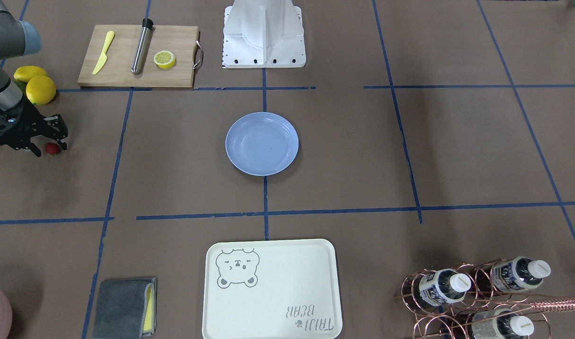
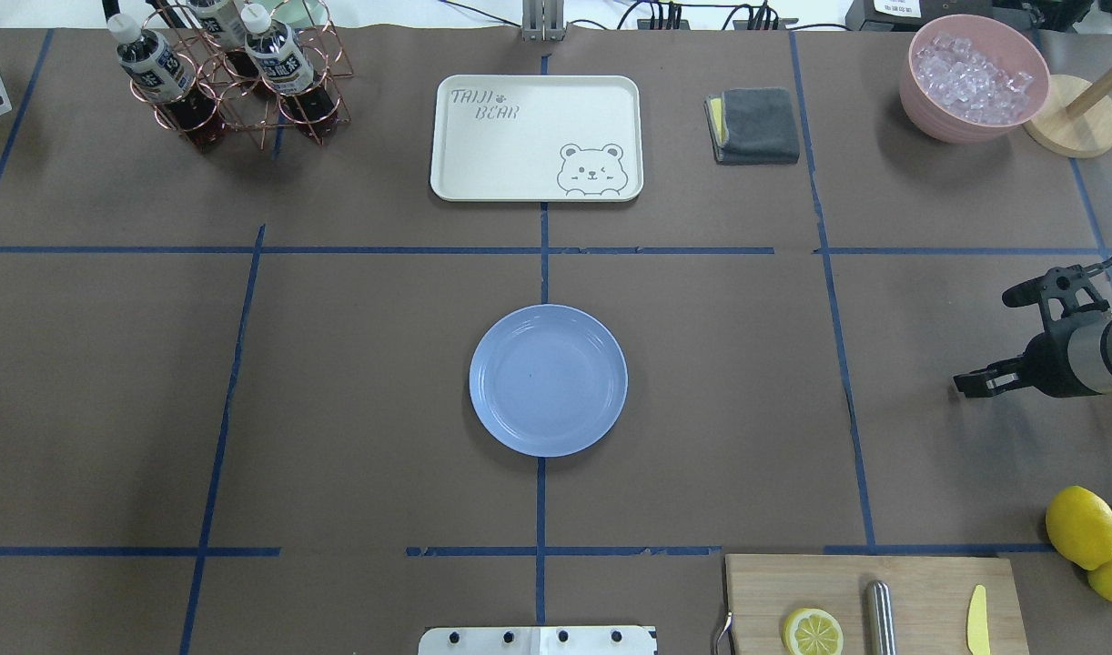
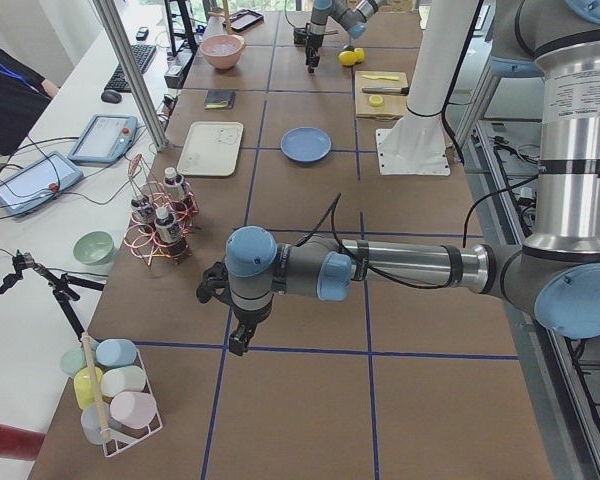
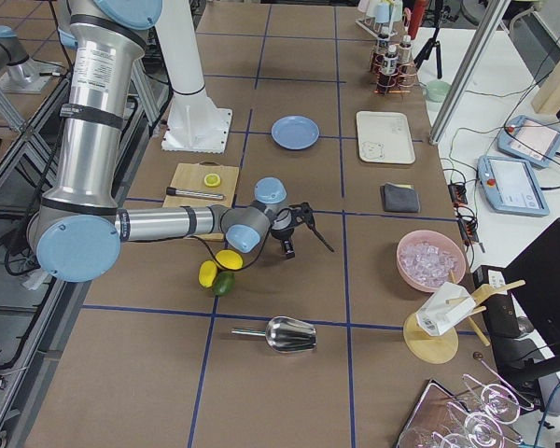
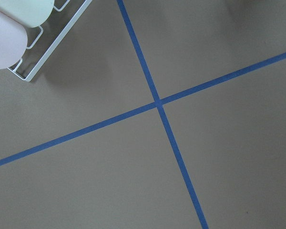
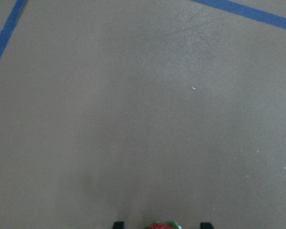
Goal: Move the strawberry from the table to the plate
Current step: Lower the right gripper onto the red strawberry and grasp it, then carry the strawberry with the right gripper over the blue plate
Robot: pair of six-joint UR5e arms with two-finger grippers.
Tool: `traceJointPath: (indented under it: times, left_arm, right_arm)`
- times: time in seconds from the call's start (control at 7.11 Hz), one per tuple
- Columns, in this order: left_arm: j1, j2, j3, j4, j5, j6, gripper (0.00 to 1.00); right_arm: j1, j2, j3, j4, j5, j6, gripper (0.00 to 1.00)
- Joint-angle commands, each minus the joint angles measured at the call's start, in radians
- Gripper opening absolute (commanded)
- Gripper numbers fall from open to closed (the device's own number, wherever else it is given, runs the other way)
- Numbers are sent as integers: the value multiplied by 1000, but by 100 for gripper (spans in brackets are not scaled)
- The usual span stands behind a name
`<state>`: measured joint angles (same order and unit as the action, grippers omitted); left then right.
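The strawberry (image 1: pixel 52 149) is a small red berry lying on the brown table (image 1: pixel 457 141), close to the lemons. My right gripper (image 1: pixel 49 148) is low over it, open, with one finger on either side. In the right wrist view the berry's top (image 6: pixel 162 225) peeks in at the bottom edge between two fingertips (image 6: pixel 118 224) that stand clear of it. The light-blue plate (image 1: pixel 262 143) sits bare at the table's centre, far from the berry. My left gripper (image 3: pixel 238 340) hangs over the table's other end; I cannot tell whether it is open or shut.
Two lemons (image 1: pixel 35 84) lie just behind the right gripper. A wooden cutting board (image 1: pixel 137 56) holds a lemon half, a yellow knife and a metal cylinder. Across from the plate are a cream bear tray (image 1: pixel 271 289), a grey cloth (image 1: pixel 123 306) and a bottle rack (image 1: pixel 475 292).
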<state>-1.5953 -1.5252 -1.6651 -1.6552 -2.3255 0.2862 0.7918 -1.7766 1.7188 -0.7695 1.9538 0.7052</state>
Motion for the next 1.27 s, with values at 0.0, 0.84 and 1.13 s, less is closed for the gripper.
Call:
traceJointPath:
  times: [0.0, 0.84, 1.13]
  left_arm:
    - [0, -1, -2, 0, 0, 1, 100]
    - [0, 5, -2, 2, 0, -7, 100]
    - [-2, 7, -18, 5, 0, -8, 100]
  right_arm:
    - [3, -1, 7, -1, 0, 7, 0]
    - [-122, 557, 157, -647, -18, 325, 0]
    - [-237, 785, 78, -801, -126, 503, 0]
